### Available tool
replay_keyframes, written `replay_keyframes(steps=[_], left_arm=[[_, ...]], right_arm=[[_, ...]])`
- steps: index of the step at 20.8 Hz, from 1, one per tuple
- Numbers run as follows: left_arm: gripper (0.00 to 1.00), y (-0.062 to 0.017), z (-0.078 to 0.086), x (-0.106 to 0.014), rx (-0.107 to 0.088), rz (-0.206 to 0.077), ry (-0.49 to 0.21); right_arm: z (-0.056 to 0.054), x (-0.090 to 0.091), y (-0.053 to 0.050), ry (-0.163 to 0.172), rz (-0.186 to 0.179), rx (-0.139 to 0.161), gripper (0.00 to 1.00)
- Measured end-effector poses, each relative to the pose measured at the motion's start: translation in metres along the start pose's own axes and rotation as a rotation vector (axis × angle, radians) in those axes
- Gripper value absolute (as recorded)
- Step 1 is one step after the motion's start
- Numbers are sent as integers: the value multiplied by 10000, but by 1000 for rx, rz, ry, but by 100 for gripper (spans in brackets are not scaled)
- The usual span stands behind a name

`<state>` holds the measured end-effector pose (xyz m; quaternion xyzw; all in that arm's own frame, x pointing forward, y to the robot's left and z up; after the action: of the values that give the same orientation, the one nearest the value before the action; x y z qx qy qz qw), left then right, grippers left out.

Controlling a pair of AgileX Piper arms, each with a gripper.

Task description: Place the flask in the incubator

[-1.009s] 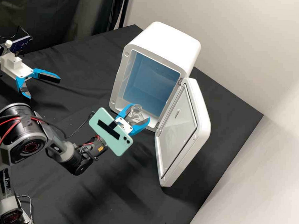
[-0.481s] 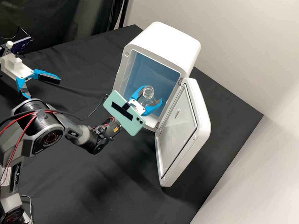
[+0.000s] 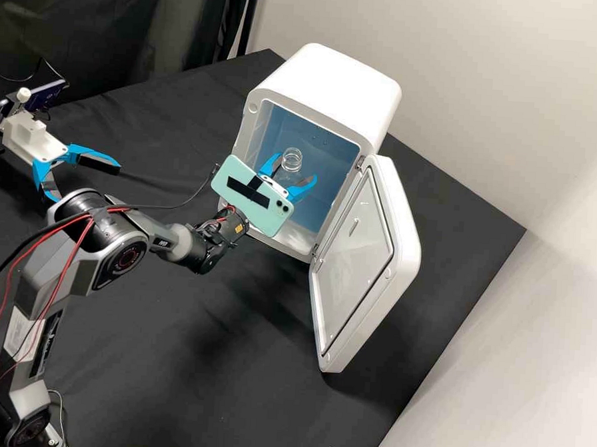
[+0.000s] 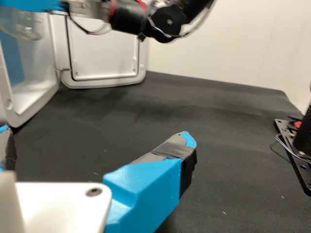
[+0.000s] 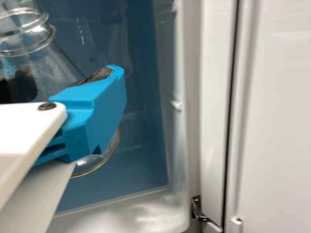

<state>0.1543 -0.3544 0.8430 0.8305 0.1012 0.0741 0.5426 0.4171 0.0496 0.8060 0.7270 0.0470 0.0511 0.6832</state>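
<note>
Nearly upright flask [image 3: 291, 162], neck up, in right pincer [image 3: 293, 172] inside incubator [image 3: 332, 85].

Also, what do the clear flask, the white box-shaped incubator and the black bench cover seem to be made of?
The clear conical flask looks like glass, perhaps clear plastic: see-through, with bright glints on its rim. The white incubator seems moulded plastic, smooth and slightly glossy, with rounded corners. The black bench cover is probably cloth: matte, with faint creases.
</note>
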Motion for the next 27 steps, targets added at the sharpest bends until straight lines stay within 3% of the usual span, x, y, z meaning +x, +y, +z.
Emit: replay_keyframes(steps=[5,9,17,20,23,27], left_arm=[[100,-52,16,30,-14,-30,-15],[100,-85,27,49,-19,-48,-22],[100,-101,46,63,-24,-56,-29],[100,-97,45,67,-23,-54,-30],[100,-78,37,82,-20,-46,-29],[100,-90,57,92,-19,-53,-39]], right_arm=[[103,249,-123,-46,-47,-8,0],[143,408,-168,-57,-45,-19,0],[204,678,-236,-69,-60,-34,0],[223,762,-273,-98,-76,-22,0],[189,822,-318,-99,-86,-15,0],[156,877,-305,-97,-82,-8,0]])
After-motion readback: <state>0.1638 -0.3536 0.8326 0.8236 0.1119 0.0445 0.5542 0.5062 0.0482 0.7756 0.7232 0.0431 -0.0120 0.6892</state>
